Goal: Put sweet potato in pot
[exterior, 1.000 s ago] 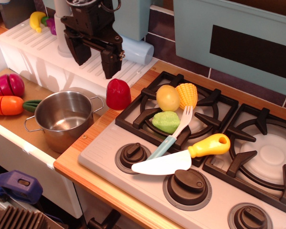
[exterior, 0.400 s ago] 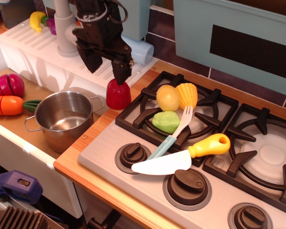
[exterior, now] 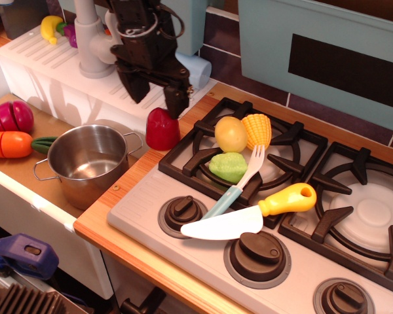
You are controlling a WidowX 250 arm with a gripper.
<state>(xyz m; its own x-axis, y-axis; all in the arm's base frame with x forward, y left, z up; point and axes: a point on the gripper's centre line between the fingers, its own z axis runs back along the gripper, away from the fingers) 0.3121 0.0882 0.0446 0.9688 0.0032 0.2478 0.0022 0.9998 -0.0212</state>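
The sweet potato (exterior: 161, 130), a glossy red dome-topped toy, stands on the wooden counter between the pot and the stove. The pot (exterior: 87, 163), a shiny steel saucepan with wire loop handles, sits empty to its left in the sink area. My black gripper (exterior: 158, 95) hangs open just above and behind the sweet potato. Its right finger (exterior: 175, 100) touches or nearly touches the top of the toy, its left finger (exterior: 139, 88) is farther left. It holds nothing.
A toy stove (exterior: 275, 196) fills the right, with a yellow round toy (exterior: 230, 134), corn (exterior: 257, 130), a green piece (exterior: 227, 167), a fork (exterior: 239, 183) and a knife (exterior: 249, 214). A carrot (exterior: 10, 144) and magenta sliced toy (exterior: 12, 117) lie left. A grey faucet (exterior: 92, 46) stands behind.
My gripper has moved right and down, from over the drainboard to directly above the sweet potato. Nothing else has moved.
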